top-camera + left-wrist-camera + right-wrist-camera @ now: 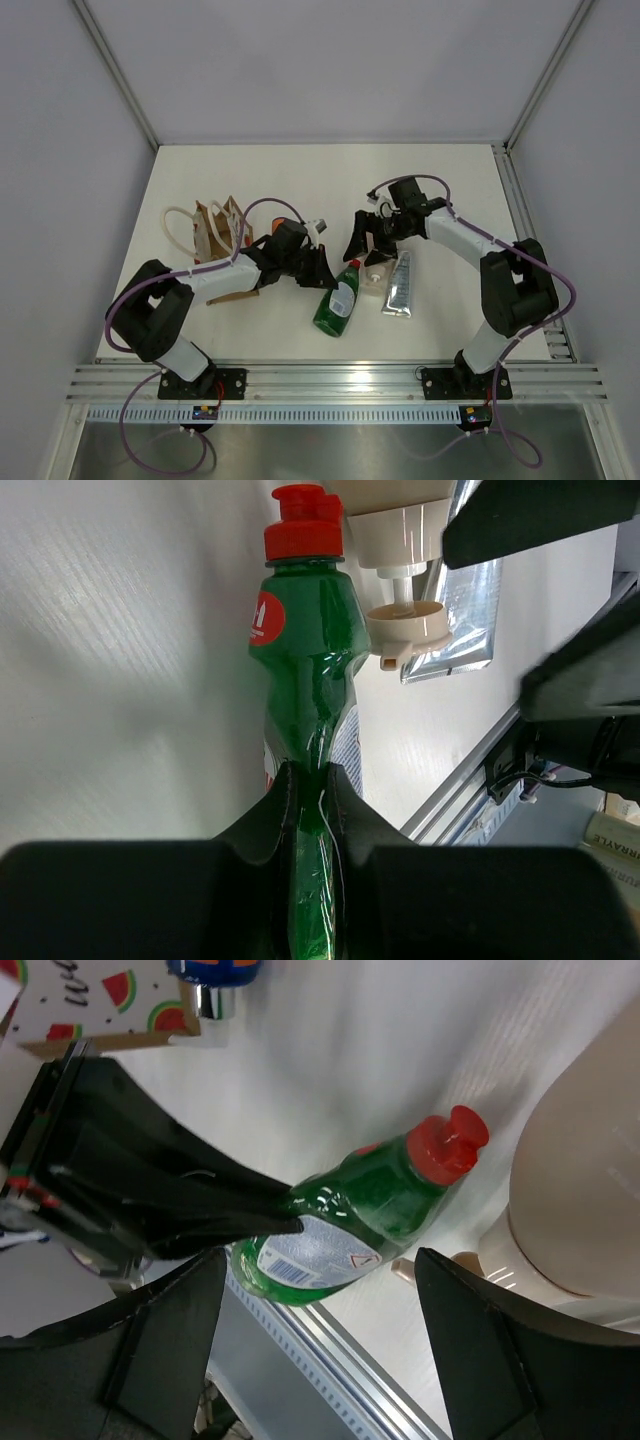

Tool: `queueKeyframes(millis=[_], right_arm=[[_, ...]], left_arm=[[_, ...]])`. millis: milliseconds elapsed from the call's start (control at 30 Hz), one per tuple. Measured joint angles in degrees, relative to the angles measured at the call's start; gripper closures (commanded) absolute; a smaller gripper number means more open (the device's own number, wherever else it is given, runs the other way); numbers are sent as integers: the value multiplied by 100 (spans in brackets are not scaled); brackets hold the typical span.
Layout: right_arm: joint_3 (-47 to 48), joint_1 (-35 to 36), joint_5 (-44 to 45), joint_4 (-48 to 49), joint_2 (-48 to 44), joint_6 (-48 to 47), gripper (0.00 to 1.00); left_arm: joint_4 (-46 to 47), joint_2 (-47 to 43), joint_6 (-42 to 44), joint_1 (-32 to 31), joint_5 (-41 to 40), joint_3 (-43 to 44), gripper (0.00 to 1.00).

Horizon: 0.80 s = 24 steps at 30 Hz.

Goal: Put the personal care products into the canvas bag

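The green bottle (338,300) lies on the table (450,190) near its middle, with the red cap pointing to the far side. The left gripper (322,278) is closed on it. In the left wrist view the two fingers (270,820) leave only a narrow slit, and the green plastic fills that slit. The bottle does not look lifted.

Just right of the cap lies the beige bottle (374,280), its pump end beside the cap but apart from it. Right of that, just beside it, lies the silver tube (398,285).

The right gripper (366,250) hangs over the red cap and the beige bottle. Its jaws are spread wide and hold nothing.

The canvas bag (215,232) is at the left, well apart from the three products – its white rope handles fall to the far left. A small orange bottle (283,222) shows right of the bag, mostly hidden behind the left wrist. Whether it touches the bag I cannot tell.
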Motion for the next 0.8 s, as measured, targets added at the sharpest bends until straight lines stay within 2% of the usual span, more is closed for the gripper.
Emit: queueKeyframes(millis=[267, 433, 633, 800], right_arm=[[61, 979, 1696, -37, 129, 855, 22], [42, 986, 2415, -195, 109, 1045, 23], [-2, 975, 2535, -201, 201, 1298, 27], [15, 968, 2288, -155, 605, 1521, 41]], left_arm=[[140, -2, -136, 0, 15, -55, 100], [271, -2, -214, 0, 15, -116, 100], [361, -2, -280, 0, 20, -166, 100], [310, 4, -293, 0, -7, -205, 100]])
